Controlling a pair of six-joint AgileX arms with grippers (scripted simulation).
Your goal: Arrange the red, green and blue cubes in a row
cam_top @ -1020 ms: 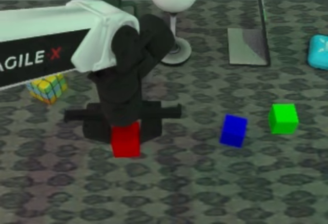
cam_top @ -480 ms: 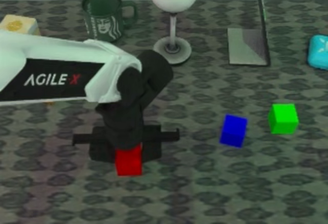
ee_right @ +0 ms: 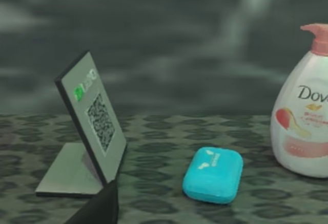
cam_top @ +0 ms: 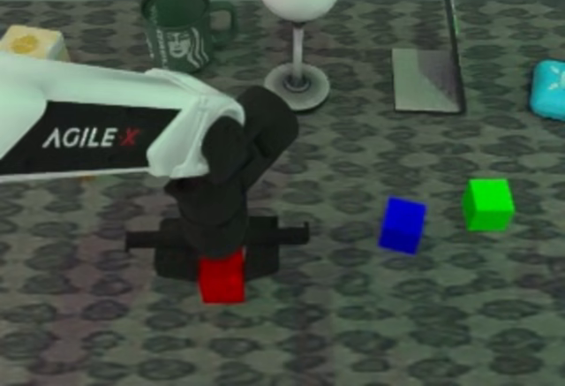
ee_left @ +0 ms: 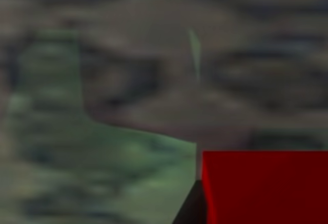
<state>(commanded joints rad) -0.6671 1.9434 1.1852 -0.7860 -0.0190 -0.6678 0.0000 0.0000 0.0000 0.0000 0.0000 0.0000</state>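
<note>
Dark patterned bench (cam_top: 371, 342) under everything, cluttered along the far edge. From the left in the top view: cream cube with a yellow mark (cam_top: 31, 43) at the far-left corner, green mug (cam_top: 181, 26), white wine glass (cam_top: 298, 15), QR-code stand (cam_top: 433, 68), turquoise soap bar (cam_top: 549, 87) at the right edge.

Left arm reaching in from the left, left gripper (cam_top: 219, 267) low over the near-left part of the bench, clamped narrow on the red cube (cam_top: 221, 280), which shows just below the black fingers. Whether the cube rests on the bench or hangs just above it: cannot tell. Well to the right, the blue cube (cam_top: 403, 224), turned slightly askew, and just beyond it, a little farther back, the green cube (cam_top: 488, 204). Both lie right of and slightly behind the red one, and red is probably being set down where it is; left arm is the nearer, already loaded.

Left wrist view: only the red cube's face (ee_left: 264, 185) close up against blurred bench; blue and green absent there. Right wrist view: stand (ee_right: 92, 116), soap bar (ee_right: 212, 174) and a pump bottle of hand wash (ee_right: 305, 111) that the top view misses; no cubes. Right arm outside the top view; its fingers' state cannot be told.
</note>
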